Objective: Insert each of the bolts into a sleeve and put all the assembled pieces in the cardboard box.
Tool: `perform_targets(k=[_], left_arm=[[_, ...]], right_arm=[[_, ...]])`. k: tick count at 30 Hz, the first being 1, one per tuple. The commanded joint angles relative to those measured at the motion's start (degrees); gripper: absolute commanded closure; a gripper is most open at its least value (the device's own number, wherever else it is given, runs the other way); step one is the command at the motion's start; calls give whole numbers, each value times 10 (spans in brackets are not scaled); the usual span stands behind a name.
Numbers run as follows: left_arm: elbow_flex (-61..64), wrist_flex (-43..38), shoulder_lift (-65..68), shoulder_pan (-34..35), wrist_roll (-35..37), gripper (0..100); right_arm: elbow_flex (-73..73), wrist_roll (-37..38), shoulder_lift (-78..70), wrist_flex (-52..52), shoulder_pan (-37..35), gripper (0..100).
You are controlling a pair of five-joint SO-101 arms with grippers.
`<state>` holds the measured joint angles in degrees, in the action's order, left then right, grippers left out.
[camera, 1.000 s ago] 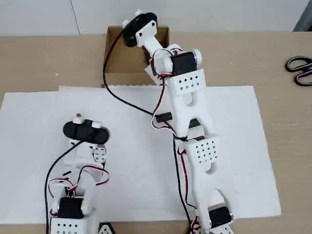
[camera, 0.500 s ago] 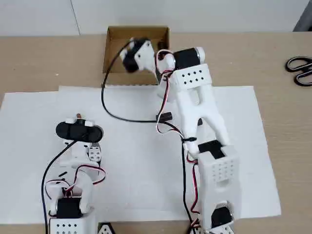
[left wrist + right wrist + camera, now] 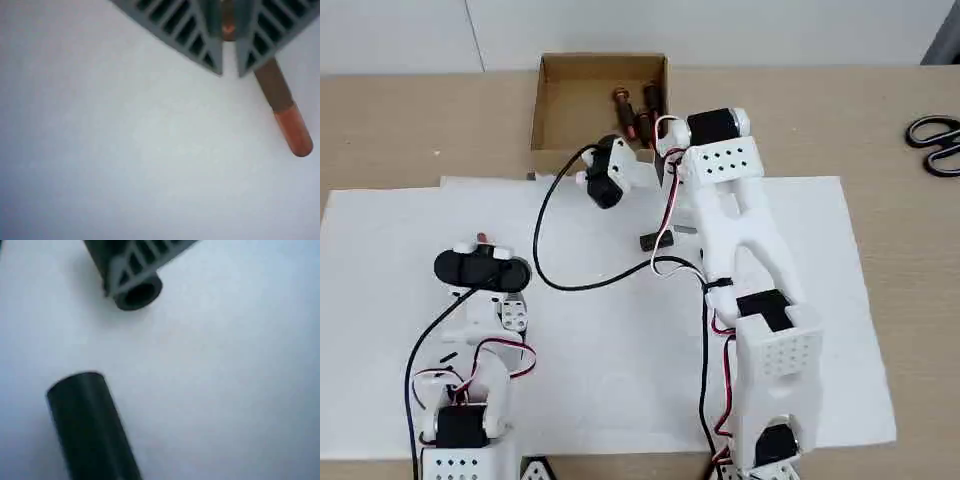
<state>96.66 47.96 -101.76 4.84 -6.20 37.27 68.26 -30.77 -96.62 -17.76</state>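
step (judged): next insertion | left claw (image 3: 229, 70): clamped tight on bolt (image 3: 285, 115), tip protruding, over paper (image 3: 580, 330) | right claw (image 3: 131, 270): opening impossible to tell | sleeve (image 3: 654, 240): lying on paper beside right arm (image 3: 730, 220) | cardboard box (image 3: 603, 58): 3 assembled pieces (image 3: 635, 108) inside | how: grip sleeve mid-length, align bore with bolt tip, push straight
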Motion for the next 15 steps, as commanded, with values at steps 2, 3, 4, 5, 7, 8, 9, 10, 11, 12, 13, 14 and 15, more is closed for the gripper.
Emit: perform_targets(k=[2, 3, 4, 5, 7, 8, 9, 10, 11, 12, 13, 14, 15], left_arm=[[-2, 4, -2, 4, -2, 994], [-2, 4, -2, 4, -2, 994], [-2, 4, -2, 4, -2, 994], [-2, 4, -2, 4, -2, 994], [-2, 4, -2, 4, -2, 994], [-2, 4, -2, 4, -2, 994], [-2, 4, -2, 4, -2, 994], [-2, 4, -2, 4, -2, 994], [-2, 4, -2, 4, -2, 994], [-2, 4, -2, 4, -2, 994], [-2, 4, -2, 4, -2, 994], [-2, 4, -2, 4, -2, 994], [-2, 4, -2, 4, -2, 994]], right_arm=[[1, 28, -3, 4, -10, 853], [1, 35, -4, 4, -11, 841], [1, 41, -6, 4, -17, 825], [1, 45, -6, 3, -22, 810], [1, 46, -6, 4, -27, 794], [1, 47, -7, 4, -33, 794], [0, 53, -7, 4, -38, 793], [0, 55, -7, 4, -43, 793], [0, 55, -12, 4, -44, 793], [0, 56, -18, 4, -48, 793], [0, 56, -26, 4, -50, 793], [0, 56, -33, 4, -51, 793], [0, 57, -42, 4, -50, 793]])
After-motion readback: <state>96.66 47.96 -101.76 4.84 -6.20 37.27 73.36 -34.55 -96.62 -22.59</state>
